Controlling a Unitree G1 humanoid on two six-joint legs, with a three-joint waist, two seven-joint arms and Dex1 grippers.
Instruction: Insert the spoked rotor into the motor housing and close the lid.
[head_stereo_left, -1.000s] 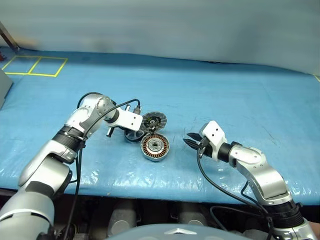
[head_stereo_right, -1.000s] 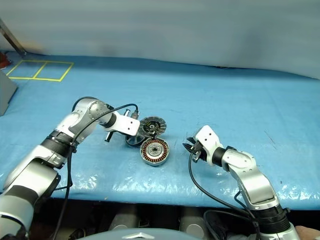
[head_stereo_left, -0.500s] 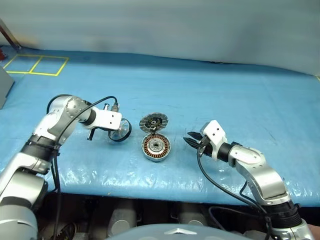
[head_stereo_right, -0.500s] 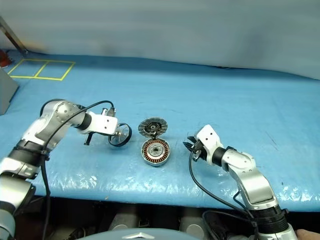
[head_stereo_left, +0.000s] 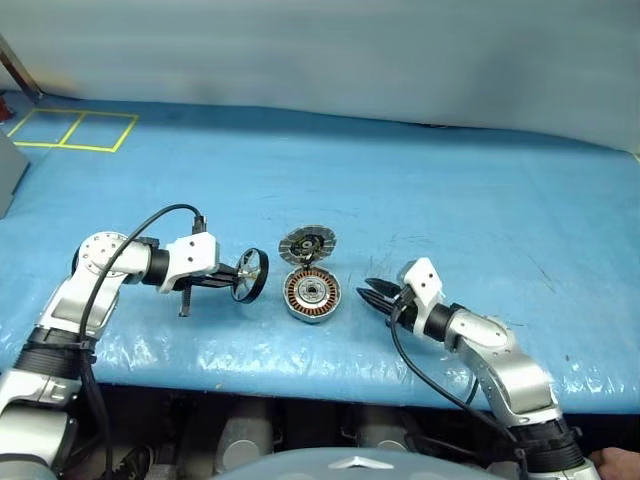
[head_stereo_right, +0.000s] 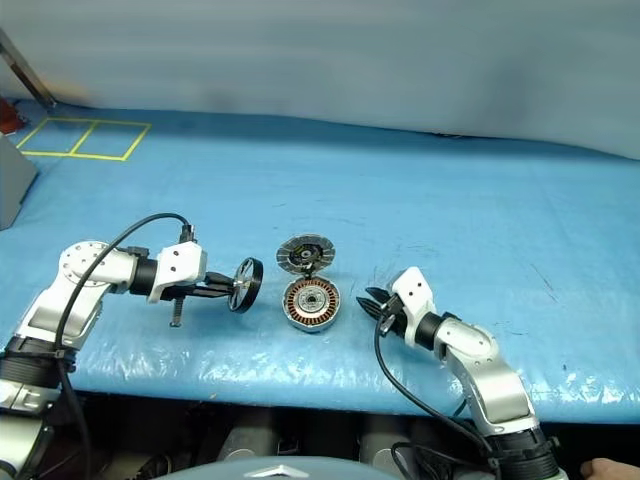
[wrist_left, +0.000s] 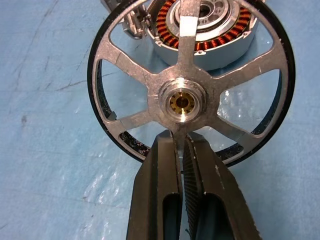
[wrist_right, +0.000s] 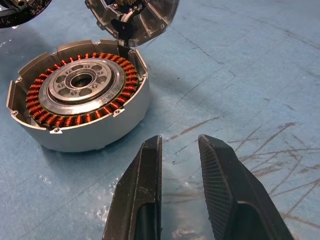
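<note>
- While the lid (head_stereo_left: 307, 243) sits propped up at the 12 o'clock edge of the motor housing (head_stereo_left: 311, 294), the insert step is what's in hand: the spoked rotor (head_stereo_left: 251, 276) is off the desk (head_stereo_left: 480, 220) and not yet in the housing.
- Left gripper (wrist_left: 181, 150) is clamped on one silver spoke of the rotor, fingers pinched tight right below the brass hub. Rotor stands on edge, held out at roughly 9 o'clock from the housing, near but clearly apart from it.
- Housing is open on the blue desk, copper windings and silver centre hub showing, nothing sitting in it.
- Right gripper (wrist_right: 180, 150) is parked at about 3 o'clock of the housing, fingers slightly apart and holding nothing, tips just above the desk.
- Next move, as I read it: swing the rotor over toward 3 o'clock until its hub lines up above the housing's centre, and roll it from on-edge to flat before lowering.
- Tricky bit is probably that spoke grip. The fingers sit inside the ring, so they may foul the windings on the way down.
- Lid looks attached at the rim, so closing should be a fold-down afterwards, maybe a job for the free right gripper.
</note>
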